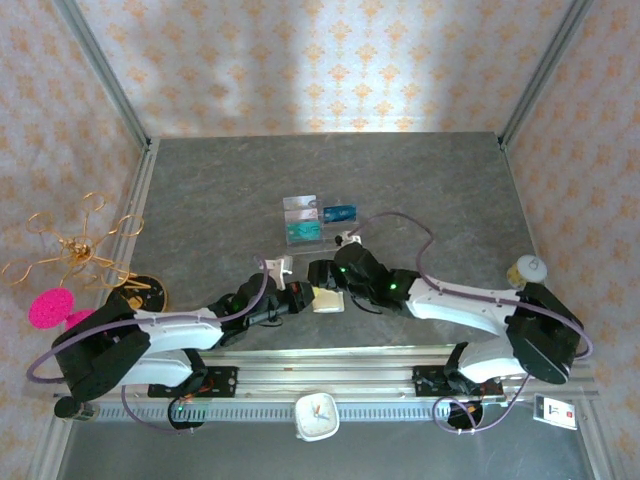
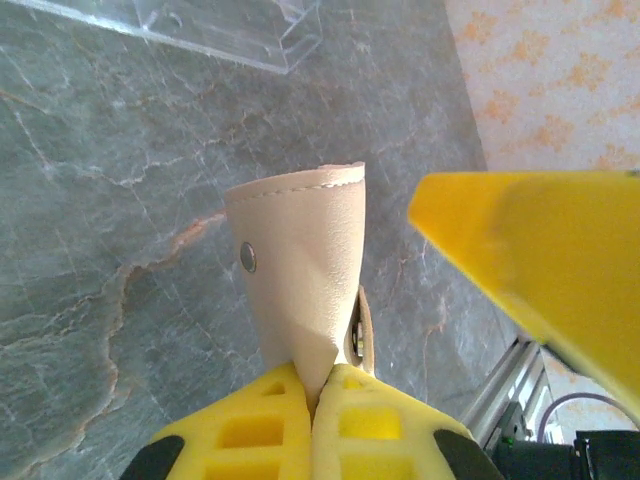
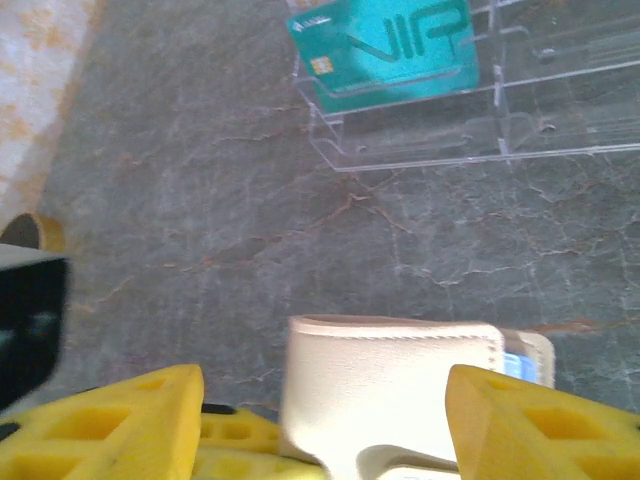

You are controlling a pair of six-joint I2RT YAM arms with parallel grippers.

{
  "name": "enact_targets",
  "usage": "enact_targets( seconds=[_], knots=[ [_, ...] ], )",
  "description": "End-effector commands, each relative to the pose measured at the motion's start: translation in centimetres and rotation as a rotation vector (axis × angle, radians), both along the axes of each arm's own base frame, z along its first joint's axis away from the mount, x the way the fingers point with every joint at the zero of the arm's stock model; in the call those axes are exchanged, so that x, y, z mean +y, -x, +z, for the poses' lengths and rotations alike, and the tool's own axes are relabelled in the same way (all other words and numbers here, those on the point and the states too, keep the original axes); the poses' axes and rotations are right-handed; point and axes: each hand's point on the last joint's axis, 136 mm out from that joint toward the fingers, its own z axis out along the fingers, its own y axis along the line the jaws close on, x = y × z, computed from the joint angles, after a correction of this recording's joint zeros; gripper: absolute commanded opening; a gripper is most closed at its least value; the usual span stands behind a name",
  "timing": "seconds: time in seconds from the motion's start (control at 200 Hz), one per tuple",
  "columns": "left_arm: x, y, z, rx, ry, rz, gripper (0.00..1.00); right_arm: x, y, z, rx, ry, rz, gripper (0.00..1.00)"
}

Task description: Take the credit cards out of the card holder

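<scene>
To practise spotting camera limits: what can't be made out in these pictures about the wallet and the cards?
- Right wrist: the card holder contents; its leather covers all but a pale blue sliver.
- Right wrist: the teal card in the clear tray is cut by the top edge.
- Top: print on the tray's cards is too small.
</scene>
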Motion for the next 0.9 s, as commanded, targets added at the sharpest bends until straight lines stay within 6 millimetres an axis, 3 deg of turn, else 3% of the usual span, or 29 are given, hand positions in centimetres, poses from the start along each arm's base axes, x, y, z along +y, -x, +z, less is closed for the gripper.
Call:
enact_targets(
  seconds=[0.0, 0.486, 0.641, 0.856, 0.896],
  knots=[
    [0.2, -1.1, 2.0, -0.041, 0.007, 0.061, 0.00, -1.2, -0.2, -1.9, 0.022, 0.109, -0.046, 0.61],
    [1.8, -2.1, 4.9, -0.122, -0.012, 0.145, 0.00, -0.5, 0.6, -3.5, 0.041, 0.201, 0.006, 0.52],
    [1.9, -2.2, 5.5, -0.133, -0.017, 0.151, 0.00, -0.8, 0.5, -3.8, 0.033, 0.237, -0.004, 0.34],
    [1.7, -2.1, 5.4, -0.127, -0.010, 0.139, 0.00, -1.6, 0.2, -3.6, 0.007, 0.257, -0.028, 0.00],
    [1.7, -2.0, 5.3, -0.124, -0.009, 0.138, 0.00, -1.8, 0.2, -3.6, 0.003, 0.258, -0.033, 0.00]
  ],
)
